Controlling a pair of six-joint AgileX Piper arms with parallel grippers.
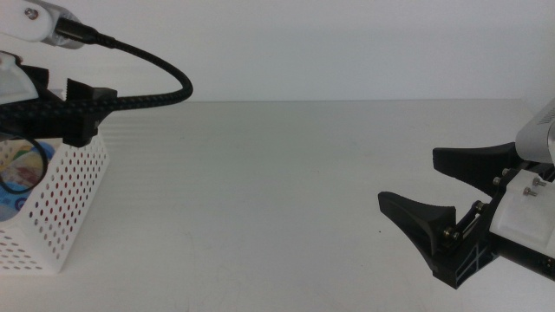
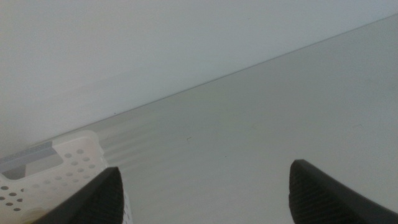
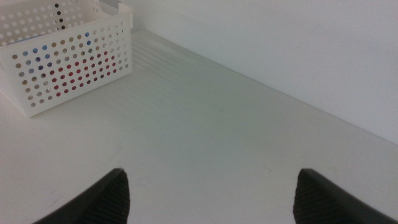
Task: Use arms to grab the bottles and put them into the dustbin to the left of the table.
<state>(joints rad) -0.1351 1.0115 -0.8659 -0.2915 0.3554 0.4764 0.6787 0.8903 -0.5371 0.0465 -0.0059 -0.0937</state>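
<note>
Right gripper (image 1: 438, 212): nearest the camera, high over the table (image 1: 286, 191) at its right side, jaws spread wide, holding nothing.
Left gripper (image 1: 82, 108): above the dustbin's rim at far left, jaws apart and empty in its wrist view.
Dustbin (image 1: 74, 195): white, perforated, at the table's left end, well apart from the right gripper; the left arm is far nearer.
Bottles: none on the tabletop; red, yellow and blue show through the dustbin's holes, and a blue-and-white label (image 1: 22, 173) at its open top.
Judgement: task looks finished.

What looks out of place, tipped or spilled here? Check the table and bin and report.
Nothing stands out. The dustbin stands upright at the table's left edge, coloured items showing through its holes. The left gripper is above it, open; the right gripper is open at the right. No spill shows.
</note>
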